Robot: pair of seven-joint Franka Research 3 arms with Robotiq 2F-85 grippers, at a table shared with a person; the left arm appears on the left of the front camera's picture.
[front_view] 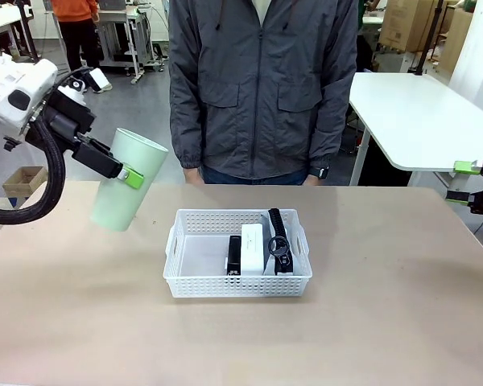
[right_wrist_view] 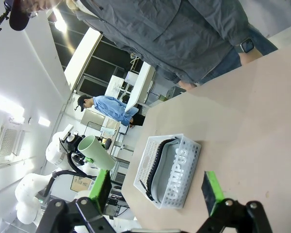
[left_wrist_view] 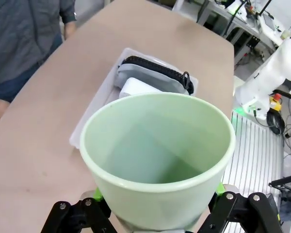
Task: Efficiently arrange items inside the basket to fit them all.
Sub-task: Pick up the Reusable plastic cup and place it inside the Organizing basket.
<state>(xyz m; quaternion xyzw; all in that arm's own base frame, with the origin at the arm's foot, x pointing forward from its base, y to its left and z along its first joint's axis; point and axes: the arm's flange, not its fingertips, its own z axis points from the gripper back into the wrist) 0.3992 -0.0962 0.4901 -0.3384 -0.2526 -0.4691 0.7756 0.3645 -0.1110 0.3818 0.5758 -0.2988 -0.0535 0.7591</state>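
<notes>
In the left wrist view the pale green plastic cup (left_wrist_view: 157, 160) covers most of the white basket (left_wrist_view: 87, 127) beyond it, leaving a corner of the white box (left_wrist_view: 136, 87) and the grey pouch (left_wrist_view: 153, 77) in sight. The left gripper (front_view: 121, 171) clamps the cup by its sides, holding it tilted in the air to the left of the basket. Inside the basket, the black stapler (front_view: 234, 254), box and pouch stand packed toward the right half. The right gripper (right_wrist_view: 155, 191), partly cut off at the table's right edge in the front view, has its jaws spread wide and holds nothing. A person (front_view: 262, 88) stands at the far side.
</notes>
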